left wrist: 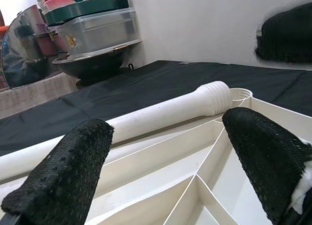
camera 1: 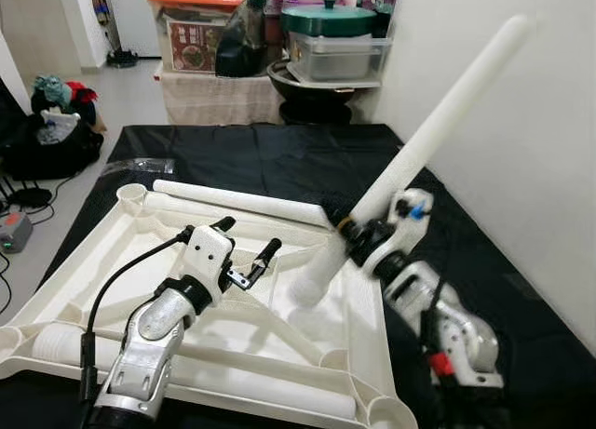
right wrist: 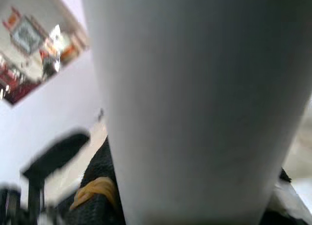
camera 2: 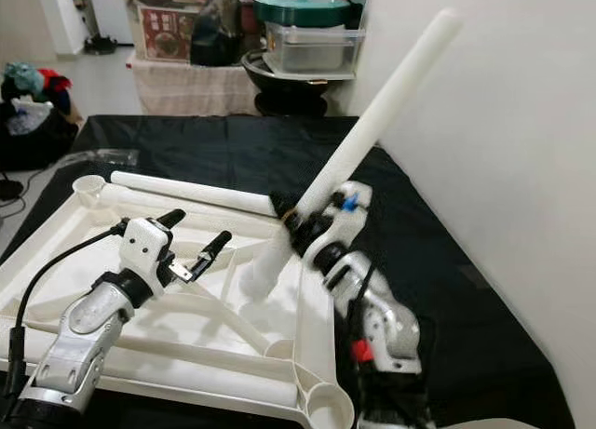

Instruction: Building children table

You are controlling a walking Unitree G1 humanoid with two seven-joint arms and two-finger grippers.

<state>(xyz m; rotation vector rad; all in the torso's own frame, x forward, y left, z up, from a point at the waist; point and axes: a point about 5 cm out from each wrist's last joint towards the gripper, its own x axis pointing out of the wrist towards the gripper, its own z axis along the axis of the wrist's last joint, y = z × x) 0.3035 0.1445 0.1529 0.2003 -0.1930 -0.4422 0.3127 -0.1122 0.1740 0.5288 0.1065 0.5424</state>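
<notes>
A white plastic tabletop (camera 1: 56, 289) lies upside down on a black mat, ribs facing up. My right gripper (camera 1: 357, 235) is shut on a long white table leg (camera 1: 438, 122), held tilted with its lower end over the ribbed underside near the right rim. That leg (right wrist: 195, 103) looms close in the right wrist view. A second white leg (camera 1: 242, 201) lies flat along the tabletop's far edge, its threaded end (left wrist: 214, 95) beside a corner socket. My left gripper (camera 1: 247, 243) hovers open over the tabletop's middle, nothing between its fingers (left wrist: 63, 171).
The black mat (camera 1: 279, 150) covers a table under the tabletop. A white wall (camera 1: 521, 122) runs close on the right. Stacked bins, a green-lidded pot (camera 1: 326, 20) and a black pan stand at the back. Bags and cables lie at the far left.
</notes>
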